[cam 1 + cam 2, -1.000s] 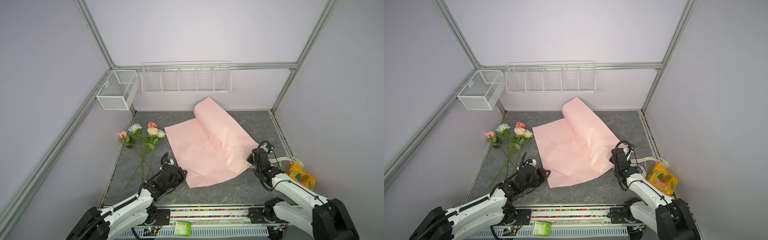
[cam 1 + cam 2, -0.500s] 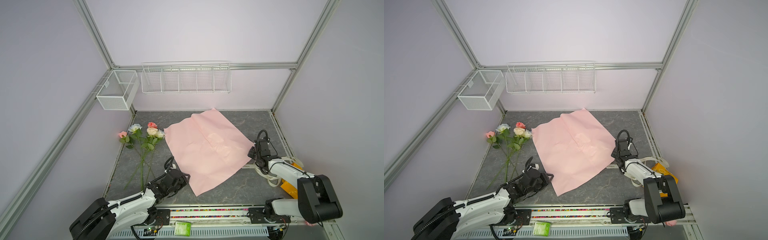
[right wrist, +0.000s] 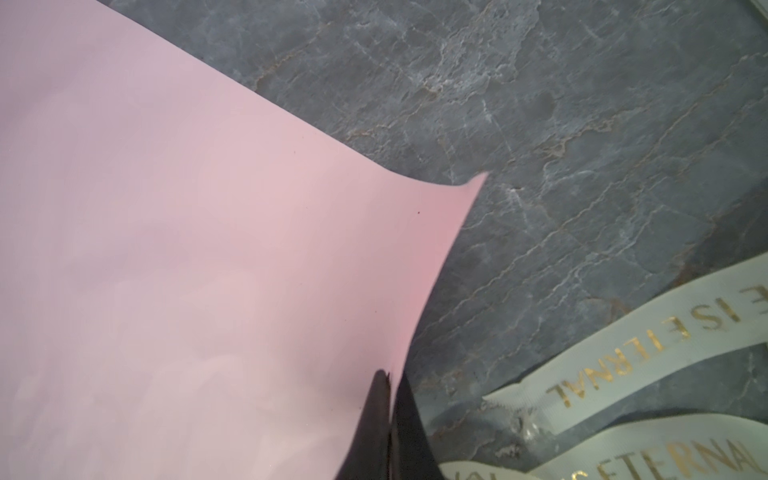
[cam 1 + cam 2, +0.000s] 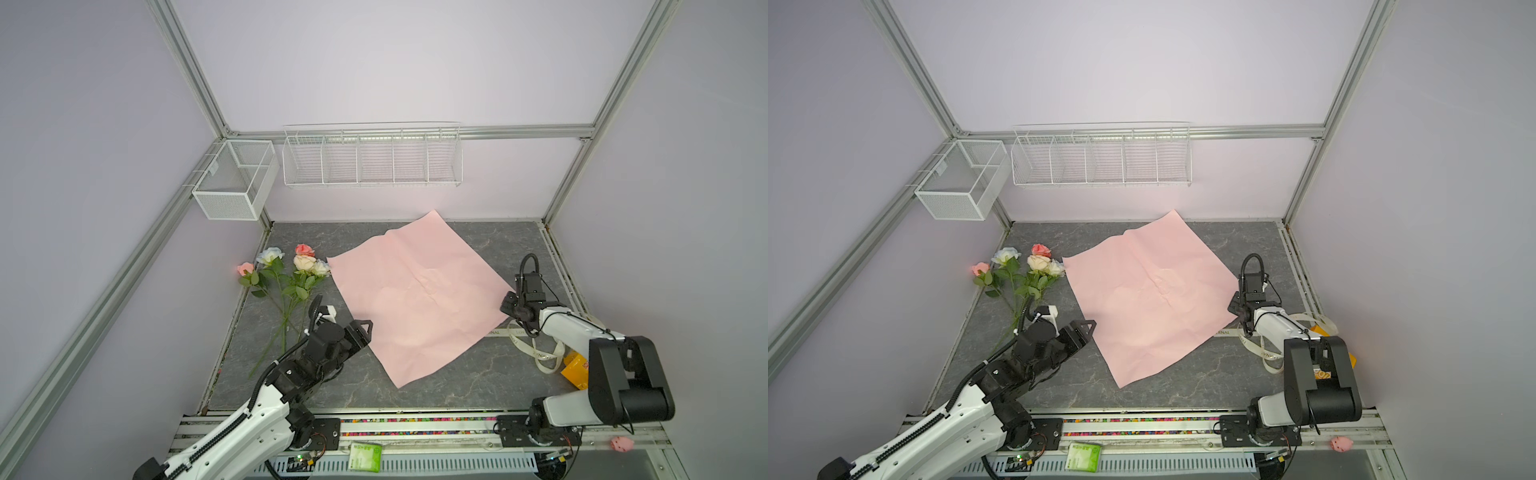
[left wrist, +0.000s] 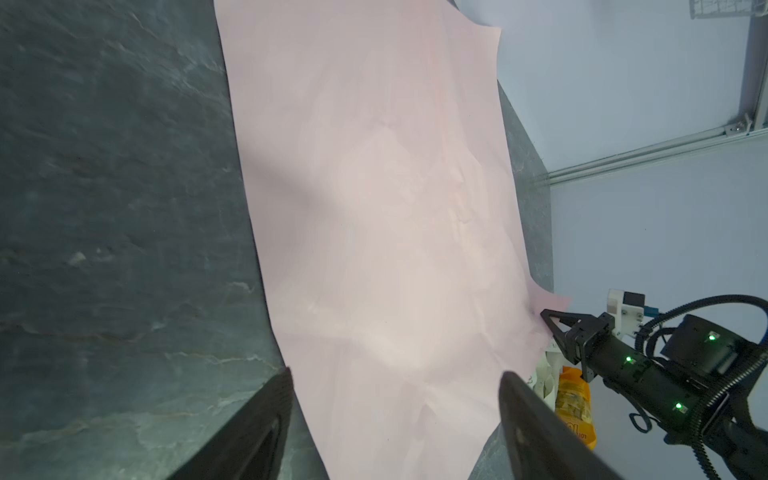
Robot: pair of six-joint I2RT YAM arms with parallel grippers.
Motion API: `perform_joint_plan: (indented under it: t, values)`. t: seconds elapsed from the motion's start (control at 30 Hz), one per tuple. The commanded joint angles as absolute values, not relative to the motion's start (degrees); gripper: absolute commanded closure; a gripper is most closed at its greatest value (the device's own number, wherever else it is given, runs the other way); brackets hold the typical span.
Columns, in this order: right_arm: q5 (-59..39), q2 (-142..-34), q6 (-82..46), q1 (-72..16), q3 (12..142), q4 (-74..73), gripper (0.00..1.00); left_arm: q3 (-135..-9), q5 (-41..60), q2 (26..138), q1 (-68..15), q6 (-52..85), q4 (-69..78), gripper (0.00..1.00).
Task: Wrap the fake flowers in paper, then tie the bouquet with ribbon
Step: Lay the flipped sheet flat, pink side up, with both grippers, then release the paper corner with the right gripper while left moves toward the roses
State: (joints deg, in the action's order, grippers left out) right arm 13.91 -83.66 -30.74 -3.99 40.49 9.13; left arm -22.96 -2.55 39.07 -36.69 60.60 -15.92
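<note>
The bouquet of fake flowers (image 4: 286, 286) lies on the table (image 4: 457, 374) just left of the left gripper (image 4: 362, 329), off the pink paper (image 4: 419, 291); that gripper's jaws stand wide open at the paper's edge and hold nothing. I think the flowers go onto the paper next, so grab the thin stems low down, all together, and lift them over the edge so it does not fold. Across the paper the right gripper (image 4: 506, 307) is pinched shut on the far corner, with the ribbon (image 4: 540, 353) just beside it, so the open room is over the paper's middle.
</note>
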Motion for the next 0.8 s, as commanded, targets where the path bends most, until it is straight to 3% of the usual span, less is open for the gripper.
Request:
perform_joint_plan:
  t: [0.0,0.33,0.53,0.77]
  values:
    - [10.0,-85.7,-29.5,-2.3,43.5,14.2,0.94,-26.3,8.4,41.2,-28.9,54.2,-20.9,0.22]
    - [7.9,-84.2,-23.0,-0.1,47.2,19.0,0.94,-40.7,13.9,54.5,-18.0,43.4,-28.1,0.21]
    - [3.0,-83.7,-20.1,0.0,46.1,17.6,0.94,-46.8,7.9,56.8,-14.6,44.9,-31.6,0.18]
    - [6.2,-83.7,-18.2,0.7,47.6,20.2,0.94,-49.5,9.3,59.0,-12.7,43.1,-32.5,0.15]
